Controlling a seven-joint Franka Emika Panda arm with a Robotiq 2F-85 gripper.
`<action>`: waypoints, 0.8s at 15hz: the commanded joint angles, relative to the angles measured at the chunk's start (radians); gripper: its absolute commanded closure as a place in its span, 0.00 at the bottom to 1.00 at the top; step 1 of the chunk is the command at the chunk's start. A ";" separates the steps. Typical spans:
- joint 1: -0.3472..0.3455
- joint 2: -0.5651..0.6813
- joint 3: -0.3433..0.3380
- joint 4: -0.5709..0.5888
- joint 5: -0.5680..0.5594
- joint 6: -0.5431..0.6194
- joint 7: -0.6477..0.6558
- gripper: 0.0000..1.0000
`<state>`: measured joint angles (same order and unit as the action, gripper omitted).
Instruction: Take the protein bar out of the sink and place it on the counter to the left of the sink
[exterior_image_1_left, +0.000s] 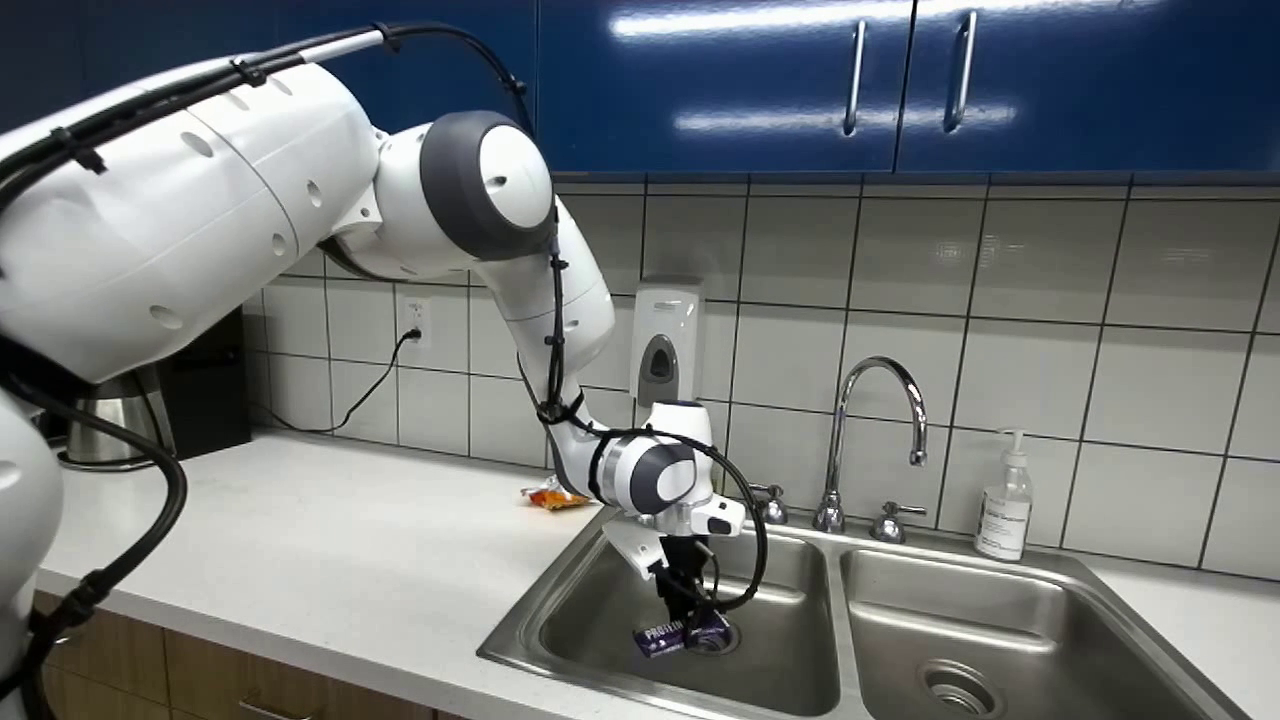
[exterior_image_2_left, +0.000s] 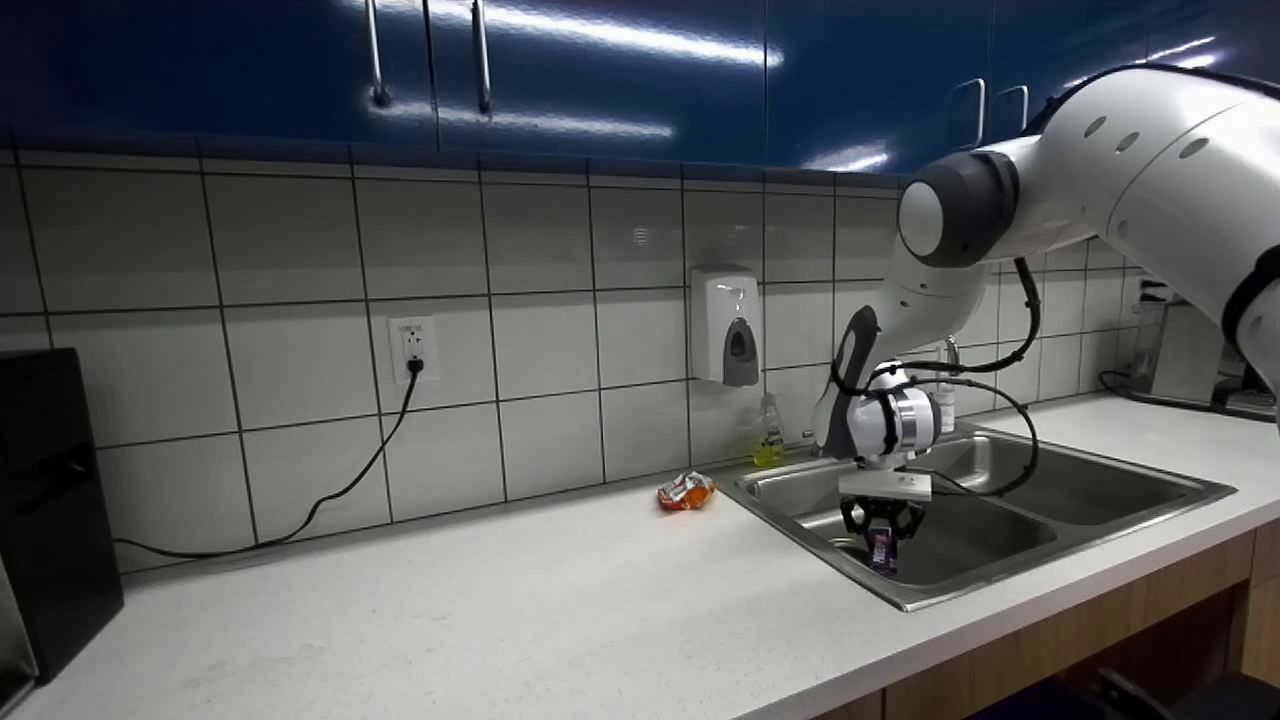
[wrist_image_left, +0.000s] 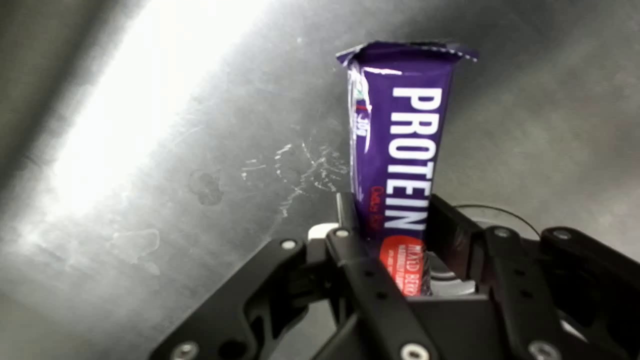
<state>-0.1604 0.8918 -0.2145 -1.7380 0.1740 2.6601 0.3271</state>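
Protein bar is lodging right in the hand, which is standing narrow and apparently gripping it across its short width, no gap showing at either side. The bar's long axis is running roughly square to the hand's closing line: the red-labelled end is tucking back into the hand, and the lettered end is sticking well out ahead. Just below the hand a drain is peeking out beside the red-labelled end, so hand and bar are both sitting inside the left half of the sink; whether the bar is touching the floor there, I am not managing to tell. To the hand's left in both exterior views, beyond the rim and higher up, the countertop is spreading out, the lettered end pointing toward that side. The coming move, I am judging, is calling for up first, then left, the long end clearing the rim. Farther, leftward and back from the hand, an orange scrap is lying near the tiled wall.
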 joint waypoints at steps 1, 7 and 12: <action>0.024 -0.121 -0.020 -0.096 -0.010 -0.015 0.002 0.87; 0.048 -0.284 -0.038 -0.224 -0.049 -0.009 -0.026 0.87; 0.055 -0.438 -0.017 -0.363 -0.143 -0.008 -0.157 0.87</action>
<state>-0.1141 0.5804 -0.2404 -1.9808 0.0884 2.6603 0.2463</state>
